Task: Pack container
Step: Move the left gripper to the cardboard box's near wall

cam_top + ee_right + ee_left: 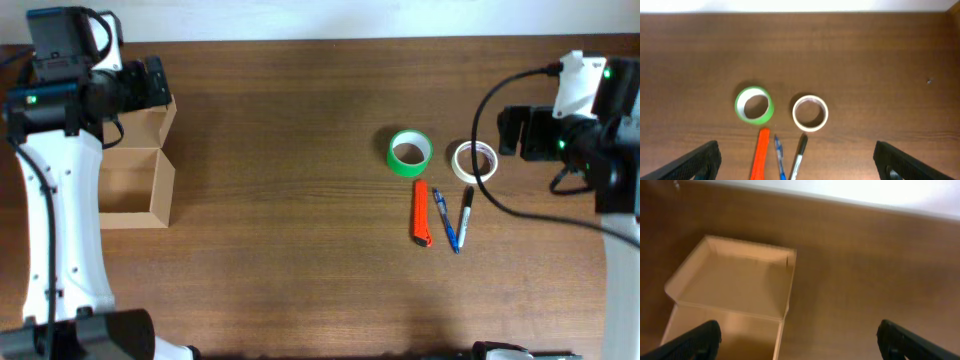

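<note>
Leftward, container [130,185] sits near table [280,200] edge, well apart from green tape [410,152].

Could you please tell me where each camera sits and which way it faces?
Overhead: above the table, looking straight down; left arm and right arm show.
Left wrist: on left arm, facing down at open cardboard box; open left gripper below.
Right wrist: on right arm, facing down at green tape roll, white tape roll; open right gripper below.
Shared: overhead and right wrist show both rolls.
</note>
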### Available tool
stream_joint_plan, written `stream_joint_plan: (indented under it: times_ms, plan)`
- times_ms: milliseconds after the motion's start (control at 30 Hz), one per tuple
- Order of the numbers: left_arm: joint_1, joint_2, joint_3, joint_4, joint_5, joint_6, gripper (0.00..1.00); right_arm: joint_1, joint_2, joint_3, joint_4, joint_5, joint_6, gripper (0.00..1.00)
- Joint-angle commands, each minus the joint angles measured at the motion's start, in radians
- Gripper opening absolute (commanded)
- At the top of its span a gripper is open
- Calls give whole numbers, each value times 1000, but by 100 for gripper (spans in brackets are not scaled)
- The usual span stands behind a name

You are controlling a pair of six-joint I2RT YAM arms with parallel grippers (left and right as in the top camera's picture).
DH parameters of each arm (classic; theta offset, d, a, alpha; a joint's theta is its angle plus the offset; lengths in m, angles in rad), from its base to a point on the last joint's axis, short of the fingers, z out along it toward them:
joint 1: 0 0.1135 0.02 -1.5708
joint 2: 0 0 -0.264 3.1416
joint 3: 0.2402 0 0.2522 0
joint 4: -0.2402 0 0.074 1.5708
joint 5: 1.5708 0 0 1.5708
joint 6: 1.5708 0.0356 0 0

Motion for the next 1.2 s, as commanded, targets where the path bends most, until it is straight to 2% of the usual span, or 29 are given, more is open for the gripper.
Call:
stream_joint_plan:
  times_ms: [0, 100, 167, 433, 500, 667, 800, 900, 933, 967, 1000, 1033, 1067, 1167]
  plan:
    - [11, 53, 23, -63, -24, 60, 100, -8, 68, 21, -24, -60, -20, 99]
    - [18, 104, 23, -159, -26, 60, 99, -8, 124, 21, -25, -61, 36, 99]
    - [18, 145, 23, -208, -26, 61, 95, -8, 165, 21, -20, -61, 61, 99]
    - [18, 309, 23, -283, -54, 79, 89, -8, 253, 21, -14, -61, 127, 99]
    - [18, 362, 23, -297, -87, 79, 82, -8, 256, 21, -10, -61, 127, 99]
    - [18, 436, 23, -321, -143, 79, 80, -8, 256, 21, -12, -61, 127, 99]
    - [18, 485, 22, -341, -147, 79, 73, -8, 256, 21, -11, -61, 127, 99]
    - [18, 509, 19, -349, -146, 78, 59, -8, 256, 21, -11, -60, 127, 99]
    - [18, 512, 17, -351, -145, 78, 48, -8, 256, 21, -11, -60, 127, 99]
    - [18, 516, 14, -351, -143, 73, 33, -8, 256, 21, -11, -60, 127, 99]
    - [18, 519, 12, -351, -140, 66, 14, -8, 256, 21, -11, -60, 127, 99]
    - [18, 519, 12, -351, -140, 60, 5, -8, 256, 21, -11, -60, 127, 99]
    - [18, 519, 12, -351, -140, 51, 2, -8, 256, 21, -11, -60, 127, 99]
    - [18, 519, 12, -351, -139, 37, 2, -8, 256, 21, -11, -60, 127, 99]
